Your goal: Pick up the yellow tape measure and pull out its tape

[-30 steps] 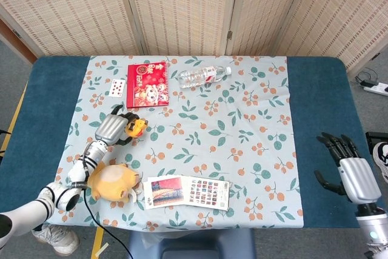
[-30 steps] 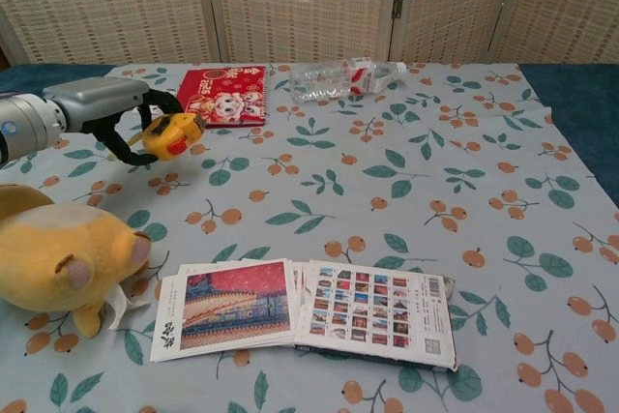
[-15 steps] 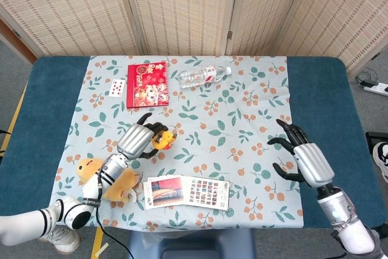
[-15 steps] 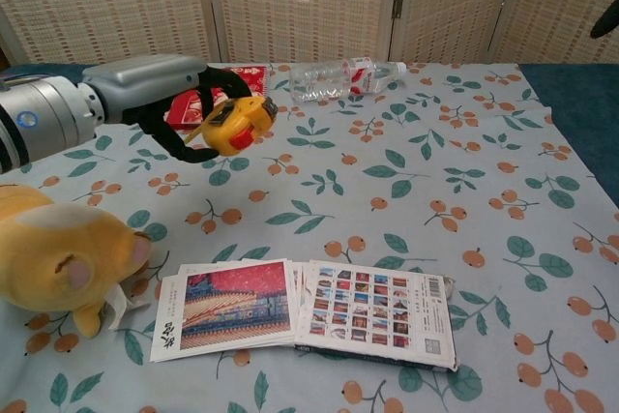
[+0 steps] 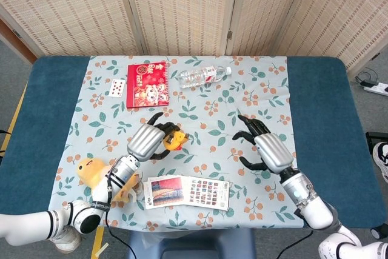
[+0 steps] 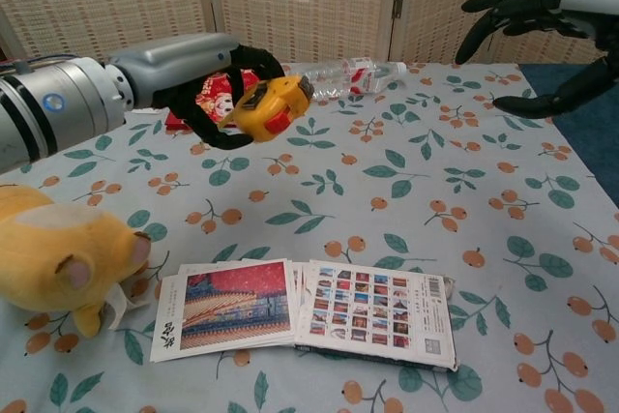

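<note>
Holding the yellow tape measure (image 6: 271,108) clear above the table (image 5: 321,89), the left hand (image 5: 147,140) has its dark fingers (image 6: 198,103) wrapped round the back and underside of the case, so the yellow body with its red patch juts out past them toward the middle of the floral cloth (image 5: 254,89). In the head view the case (image 5: 174,140) sits at about 3 o'clock from that hand's metal back, and the same direction leads on to the right hand (image 5: 267,148), which lies at roughly 3 o'clock from the case with a clear gap between them. That right hand holds nothing: its fingers are spread wide and curved, thumb set apart, the open span turned toward 9 o'clock and so toward the case; the chest view shows it raised at the upper right (image 6: 542,31), well apart from the tape measure. The case's exposed end faces the empty hand, though the tape's tip is too small to make out. The pull likely depends on the right hand crossing toward 9 o'clock and pinching that tip.
</note>
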